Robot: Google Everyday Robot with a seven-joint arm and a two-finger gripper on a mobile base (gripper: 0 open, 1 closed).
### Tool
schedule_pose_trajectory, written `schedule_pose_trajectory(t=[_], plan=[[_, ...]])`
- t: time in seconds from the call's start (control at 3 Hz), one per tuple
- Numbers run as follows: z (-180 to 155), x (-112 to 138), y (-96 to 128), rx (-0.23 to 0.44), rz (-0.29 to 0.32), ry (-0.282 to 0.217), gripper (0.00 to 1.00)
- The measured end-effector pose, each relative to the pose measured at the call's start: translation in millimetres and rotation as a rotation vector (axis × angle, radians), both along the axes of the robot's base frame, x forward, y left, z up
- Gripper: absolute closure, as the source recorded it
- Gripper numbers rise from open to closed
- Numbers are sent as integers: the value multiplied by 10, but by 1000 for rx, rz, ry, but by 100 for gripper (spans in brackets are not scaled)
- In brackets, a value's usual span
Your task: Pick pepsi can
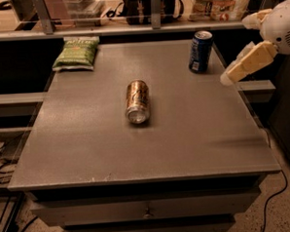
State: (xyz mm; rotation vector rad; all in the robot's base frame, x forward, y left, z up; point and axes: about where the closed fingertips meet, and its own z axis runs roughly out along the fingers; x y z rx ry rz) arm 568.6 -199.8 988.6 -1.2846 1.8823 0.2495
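The pepsi can [200, 51] is dark blue with a silver top and stands upright at the far right of the grey table [88, 140]. My gripper [230, 77] comes in from the right edge of the view, cream-coloured, held above the table's right side. Its tip is a short way to the right of the can and slightly nearer to me, not touching it.
A brown-gold can [137, 101] lies on its side in the middle of the table. A green snack bag [76, 53] lies at the far left corner. A shelf with packages runs behind the table. Drawers sit below the front edge.
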Motion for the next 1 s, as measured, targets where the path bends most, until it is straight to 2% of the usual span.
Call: schedule_pose_trajectory(t=[0.33,0.67,1.0], plan=[[0,0,1,0,0,0,0],[-100,190,54,40,-37,-10,0],[-271,518,65,124,-98,-15,0]])
